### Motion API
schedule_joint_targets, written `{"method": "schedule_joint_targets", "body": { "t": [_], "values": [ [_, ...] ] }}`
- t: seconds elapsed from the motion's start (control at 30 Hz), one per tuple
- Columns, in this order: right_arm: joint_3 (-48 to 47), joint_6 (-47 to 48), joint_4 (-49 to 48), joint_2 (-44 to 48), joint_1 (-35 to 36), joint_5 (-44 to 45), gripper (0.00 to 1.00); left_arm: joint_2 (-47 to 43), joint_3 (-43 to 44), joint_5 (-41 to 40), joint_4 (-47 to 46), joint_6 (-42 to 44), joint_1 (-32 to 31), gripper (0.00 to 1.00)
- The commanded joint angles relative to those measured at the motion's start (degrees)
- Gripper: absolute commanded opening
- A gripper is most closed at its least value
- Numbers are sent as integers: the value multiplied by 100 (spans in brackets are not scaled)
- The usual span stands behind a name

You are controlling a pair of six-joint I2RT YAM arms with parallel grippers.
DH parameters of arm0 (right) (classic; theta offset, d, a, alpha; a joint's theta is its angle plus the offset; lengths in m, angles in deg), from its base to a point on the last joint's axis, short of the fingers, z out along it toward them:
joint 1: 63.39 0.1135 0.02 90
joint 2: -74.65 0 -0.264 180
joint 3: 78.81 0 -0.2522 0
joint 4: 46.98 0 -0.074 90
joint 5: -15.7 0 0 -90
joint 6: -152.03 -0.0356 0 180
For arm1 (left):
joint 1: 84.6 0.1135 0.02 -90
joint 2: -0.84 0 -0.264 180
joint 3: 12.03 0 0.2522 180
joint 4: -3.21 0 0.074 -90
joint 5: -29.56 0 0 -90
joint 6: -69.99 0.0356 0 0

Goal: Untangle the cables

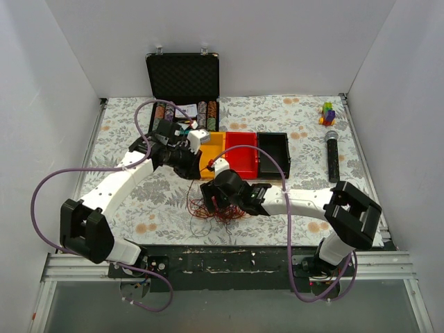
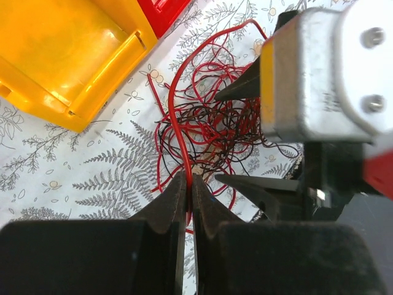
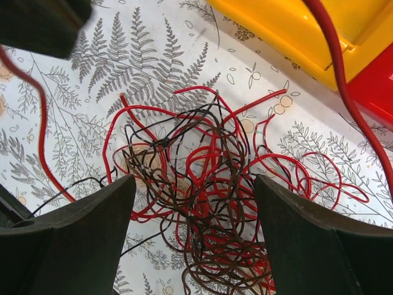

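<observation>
The cables [image 3: 202,203] lie in a loose nest of red and dark strands on the fern-printed counter [image 1: 312,125], close to its near edge and between my two arms. My right tool [image 3: 196,209] hangs directly over the nest with its fingers spread wide, one on each side of the tangle and neither closed on a strand. My left tool [image 2: 189,192] sits just beside it with its fingertips pressed together, pinching a single red strand that runs from the nest up into the pinch. Just past the nest is a yellow bin [image 2: 67,55], with a red bin [image 1: 241,154] touching its side and a black bin [image 1: 273,154] next in the row. Farther back an open black case [image 1: 183,76] stands against the wall. Well off to the right lie a dark microphone [image 1: 332,156] and, behind it, a small pile of coloured blocks [image 1: 327,112].
</observation>
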Motion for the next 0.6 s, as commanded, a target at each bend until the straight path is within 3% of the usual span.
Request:
{"method": "schedule_joint_targets", "body": {
  "t": [0.0, 0.27, 0.37, 0.57],
  "values": [
    [220, -262, -539, 62, 26, 345, 83, -239, 808, -29, 381, -63, -25, 0],
    [1178, -561, -496, 387, 87, 503, 59, -284, 2680, -1074, 583, -282, -17, 0],
    [1530, -666, -417, 642, 149, 626, 57, -213, 3225, -1679, 452, -440, -17, 0],
    [2259, -869, -338, 1345, 202, 723, 60, -266, 4008, -3735, -549, -564, -8, 0]
  ]
}}
